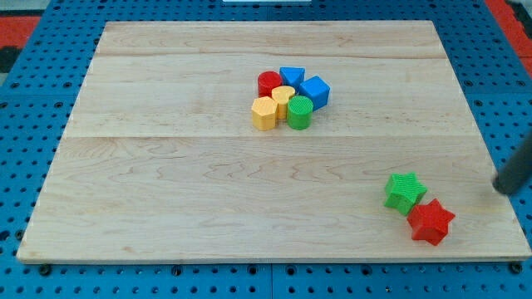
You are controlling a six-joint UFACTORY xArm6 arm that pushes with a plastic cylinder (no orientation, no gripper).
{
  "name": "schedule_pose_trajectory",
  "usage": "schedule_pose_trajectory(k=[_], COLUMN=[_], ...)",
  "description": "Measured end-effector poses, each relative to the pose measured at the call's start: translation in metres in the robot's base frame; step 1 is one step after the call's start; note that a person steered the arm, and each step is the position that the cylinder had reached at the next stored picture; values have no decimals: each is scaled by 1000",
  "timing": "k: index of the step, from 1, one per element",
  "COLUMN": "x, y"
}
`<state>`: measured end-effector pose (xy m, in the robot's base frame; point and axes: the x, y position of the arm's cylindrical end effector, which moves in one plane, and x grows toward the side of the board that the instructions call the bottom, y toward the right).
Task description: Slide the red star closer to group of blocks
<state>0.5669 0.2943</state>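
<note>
From my remote station: the red star (431, 222) lies near the bottom right corner of the wooden board (166, 183), touching the green star (405, 192), which sits just up and to the view's left of it. The dark rod enters from the view's right edge, and my tip (502, 188) rests close to the board's right border, to the right of both stars and a little higher in the view than the red one, apart from it with bare wood between. The rig carries no jaws (only this straight rod), so there is nothing to read as wide, narrow or holding. Well apart from the stars, up toward the board's middle and top, stands the group of blocks packed tight together: a red round block (268, 82) at its upper left, a blue triangular block (292, 76) beside it at the top, a blue cube (314, 90) on the right, a yellow rounded block (283, 98) in the centre, a yellow six-sided block (264, 113) at the lower left and a green round block (300, 112) at the lower right. The board sits on a blue pegboard surface (33, 124) that shows on all sides.
</note>
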Motion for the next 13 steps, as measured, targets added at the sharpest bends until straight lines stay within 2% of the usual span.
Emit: schedule_pose_trajectory(k=[1, 2, 4, 6, 7, 8, 9, 10, 11, 12, 13], x=[50, 49, 14, -48, 6, -11, -53, -57, -27, -30, -59], y=[-4, -36, -133, -189, -223, -244, -242, -241, -194, -162, -167])
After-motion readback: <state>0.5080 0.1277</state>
